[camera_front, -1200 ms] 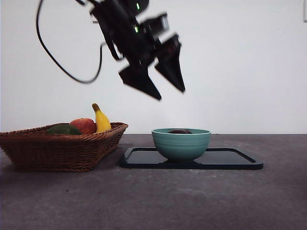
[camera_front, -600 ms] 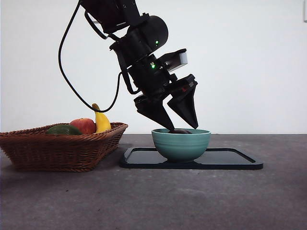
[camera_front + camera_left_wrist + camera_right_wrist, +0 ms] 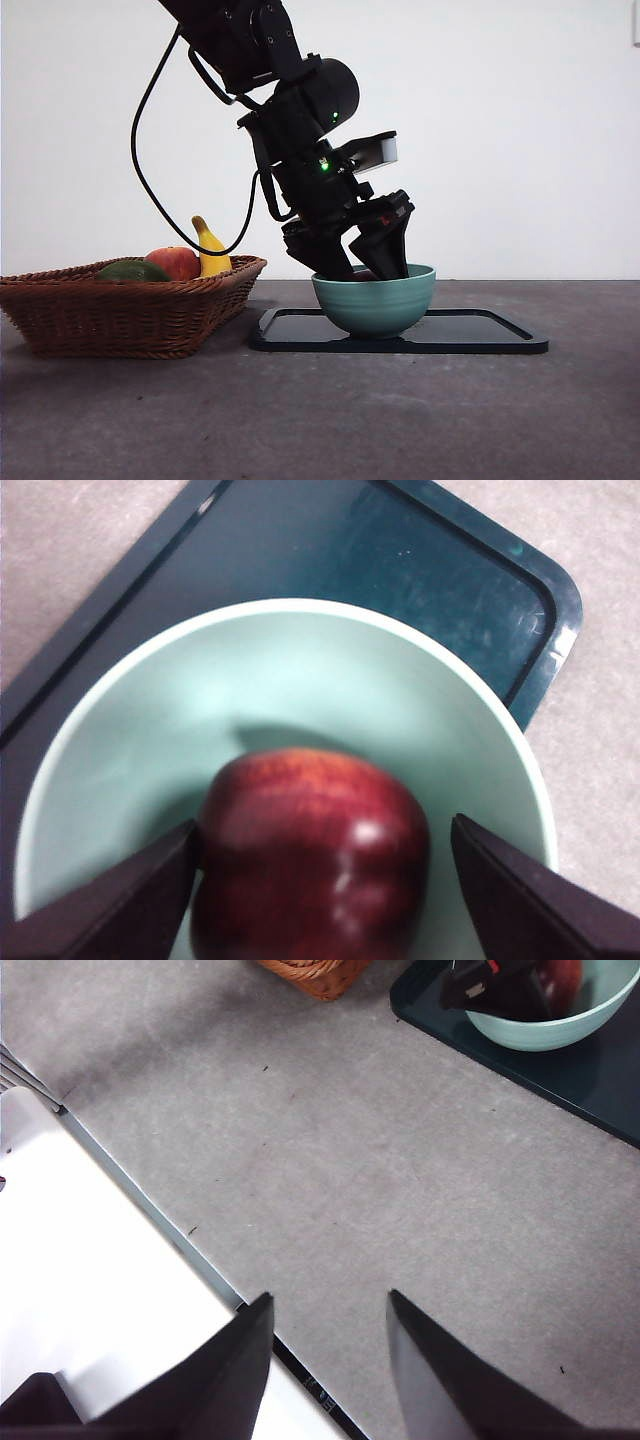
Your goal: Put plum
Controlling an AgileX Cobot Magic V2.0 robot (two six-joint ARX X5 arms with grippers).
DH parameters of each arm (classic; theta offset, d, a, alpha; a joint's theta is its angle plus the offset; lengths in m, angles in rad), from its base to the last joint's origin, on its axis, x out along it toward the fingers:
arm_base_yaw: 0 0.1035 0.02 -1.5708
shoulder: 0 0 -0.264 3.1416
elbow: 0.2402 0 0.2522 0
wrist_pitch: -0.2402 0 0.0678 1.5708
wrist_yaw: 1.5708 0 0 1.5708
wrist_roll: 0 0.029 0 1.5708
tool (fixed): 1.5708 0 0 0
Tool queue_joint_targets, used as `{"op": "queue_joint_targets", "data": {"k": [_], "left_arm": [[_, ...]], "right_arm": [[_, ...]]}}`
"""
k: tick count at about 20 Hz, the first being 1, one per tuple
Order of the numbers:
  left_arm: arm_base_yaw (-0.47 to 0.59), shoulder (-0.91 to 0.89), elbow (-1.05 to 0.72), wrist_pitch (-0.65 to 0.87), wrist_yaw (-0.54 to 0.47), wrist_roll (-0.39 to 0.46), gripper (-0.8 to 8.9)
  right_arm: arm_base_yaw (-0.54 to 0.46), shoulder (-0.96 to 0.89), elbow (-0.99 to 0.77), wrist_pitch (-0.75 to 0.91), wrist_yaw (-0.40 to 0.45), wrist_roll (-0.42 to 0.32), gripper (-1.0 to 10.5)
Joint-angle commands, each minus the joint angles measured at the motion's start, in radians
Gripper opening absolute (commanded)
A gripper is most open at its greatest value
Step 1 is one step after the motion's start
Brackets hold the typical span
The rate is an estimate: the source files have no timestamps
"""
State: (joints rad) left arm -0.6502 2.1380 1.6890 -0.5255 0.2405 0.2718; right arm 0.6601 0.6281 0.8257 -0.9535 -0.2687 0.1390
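The plum (image 3: 310,860), glossy dark maroon, lies inside a pale green bowl (image 3: 300,660) that stands on a black tray (image 3: 400,550). My left gripper (image 3: 322,822) is lowered into the bowl (image 3: 375,305), open, with one jaw on each side of the plum. One jaw is at the fruit's skin and the other stands apart from it. In the front view the arm reaches down from the upper left and its jaws hide most of the plum. My right gripper (image 3: 328,1298) hangs open over bare table, holding nothing, far from the bowl (image 3: 540,1020).
A wicker basket (image 3: 120,310) stands left of the tray (image 3: 480,335) and holds a red-orange apple (image 3: 175,262), a banana (image 3: 210,250) and a green fruit (image 3: 130,271). A white surface (image 3: 90,1260) borders the table under the right arm.
The left gripper has come down from high above the bowl into it, and its jaws now straddle the plum. The bowl has shifted slightly to the left.
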Motion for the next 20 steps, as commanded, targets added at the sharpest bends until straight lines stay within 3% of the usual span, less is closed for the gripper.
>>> {"op": "queue_joint_targets", "data": {"k": [1,6,15,20], "left_arm": [[-0.012,0.04,0.023,0.009,0.002,0.009,4.0],[-0.013,0.039,0.024,0.025,-0.013,0.008,2.16],[-0.01,0.039,0.278,-0.147,-0.012,-0.009,2.16],[0.039,0.027,0.482,-0.3,-0.012,-0.096,2.16]], "right_arm": [[0.008,0.004,0.007,0.007,-0.004,0.011,1.8],[0.008,0.004,0.007,0.008,-0.003,0.011,1.8],[0.008,0.003,0.007,0.01,0.001,0.01,1.8],[0.008,0.003,0.007,0.01,0.008,0.009,1.8]]}}
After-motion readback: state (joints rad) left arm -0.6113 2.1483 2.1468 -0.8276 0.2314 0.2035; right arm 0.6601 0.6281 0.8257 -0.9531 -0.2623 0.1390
